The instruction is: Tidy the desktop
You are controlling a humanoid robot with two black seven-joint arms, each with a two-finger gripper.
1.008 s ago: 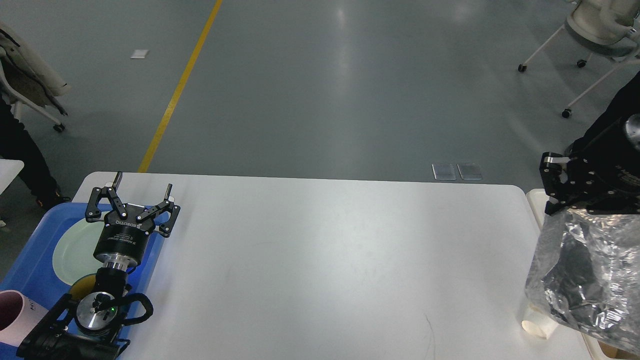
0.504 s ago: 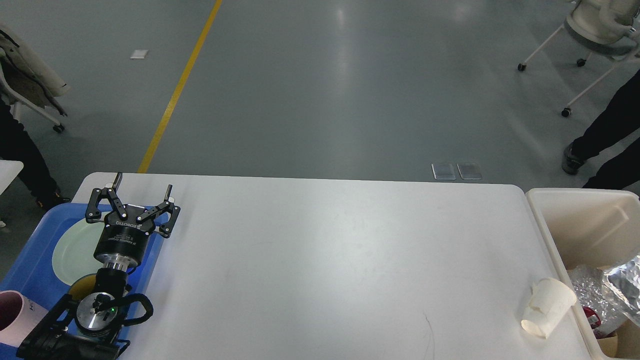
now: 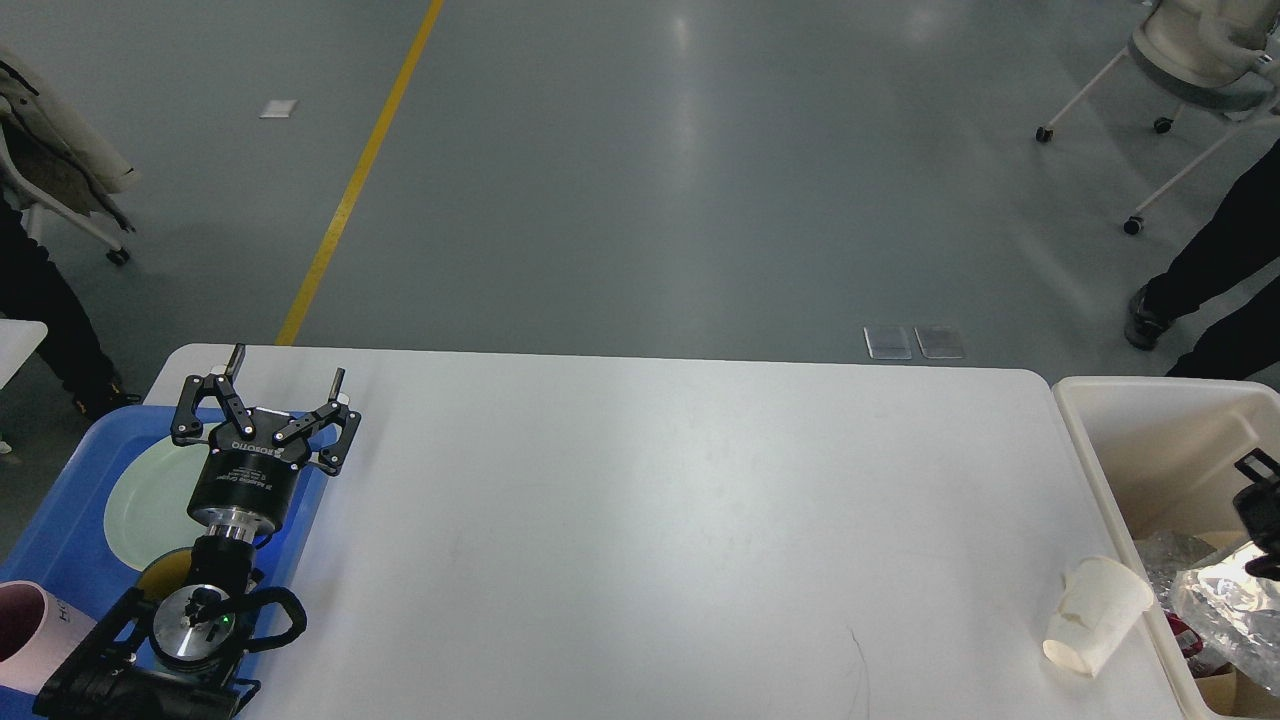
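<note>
The left gripper (image 3: 285, 372) stood open at the desktop's (image 3: 640, 520) nine o'clock; the right gripper's (image 3: 1260, 510) state could not be told.

One desktop (image 3: 640, 520) — one paper cup (image 3: 1095, 612), one blue tray (image 3: 60, 530), one cream bin (image 3: 1150, 440), one plate (image 3: 145, 500).

You're looking at an industrial lab or factory test hall: a wide, glossy grey poured floor (image 3: 640, 170) with a yellow lane line (image 3: 360, 170) painted at 11 o'clock, two metal floor plates (image 3: 913, 341) set in it, a wheeled office chair (image 3: 1190, 60) at 1 o'clock, and a plain white desk (image 3: 650, 540).
</note>
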